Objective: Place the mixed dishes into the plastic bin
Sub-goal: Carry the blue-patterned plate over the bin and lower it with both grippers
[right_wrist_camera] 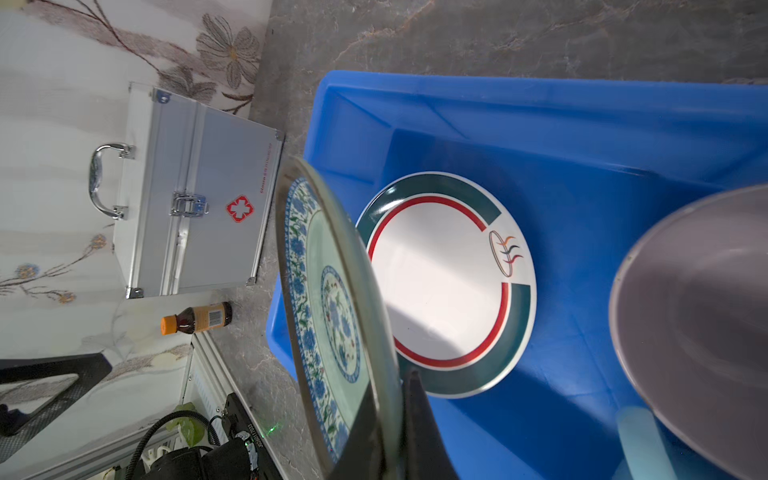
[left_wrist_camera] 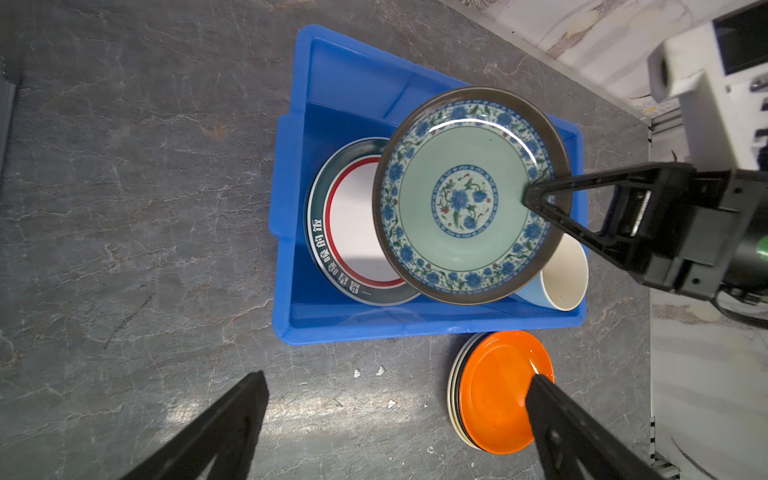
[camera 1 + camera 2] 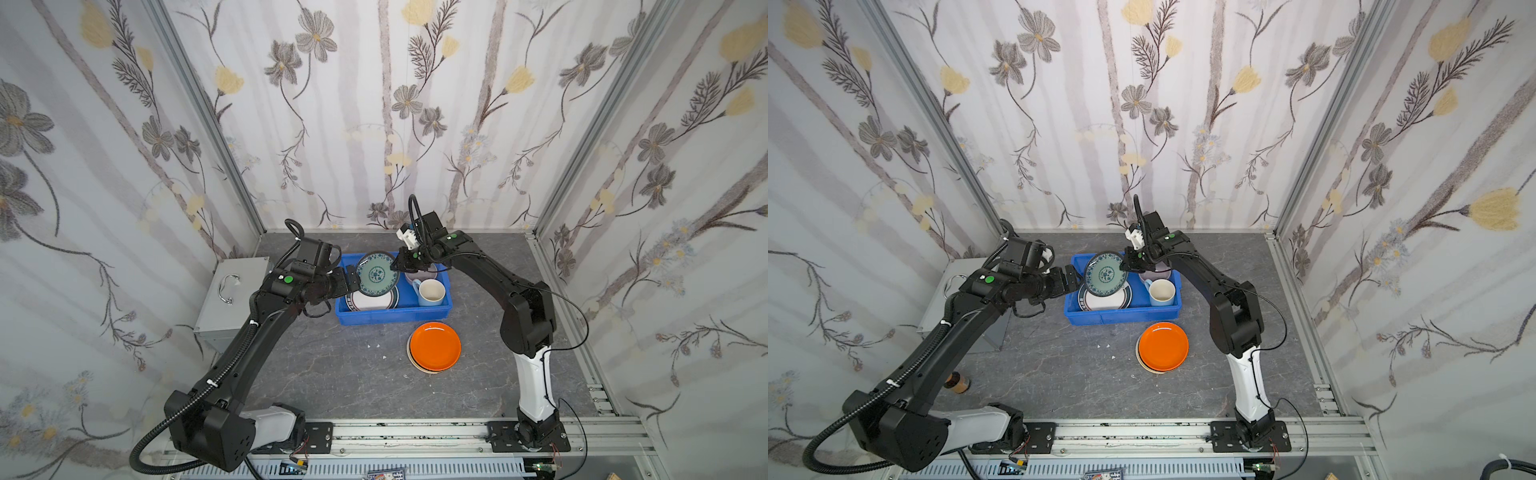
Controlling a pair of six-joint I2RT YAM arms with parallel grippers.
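My right gripper point(image 3: 398, 266) is shut on the rim of the teal-patterned plate point(image 3: 377, 274), holding it tilted above the blue plastic bin point(image 3: 390, 316). In the right wrist view the gripper point(image 1: 390, 382) pinches the plate point(image 1: 328, 299) edge-on. Inside the bin lie a white plate with a green and red rim point(image 3: 370, 302), a pale blue mug point(image 3: 431, 292) and a lilac bowl point(image 1: 698, 316). My left gripper point(image 3: 353, 279) stands open at the bin's left wall, nothing between its fingers point(image 2: 399, 379). An orange plate point(image 3: 435, 345) tops a small stack in front of the bin, with black and cream rims beneath.
A grey metal case with a handle point(image 3: 232, 293) stands left of the bin against the wall. A small brown bottle with an orange cap point(image 3: 957, 382) sits on the table near the left arm. Small white chips point(image 2: 380, 371) lie in front of the bin.
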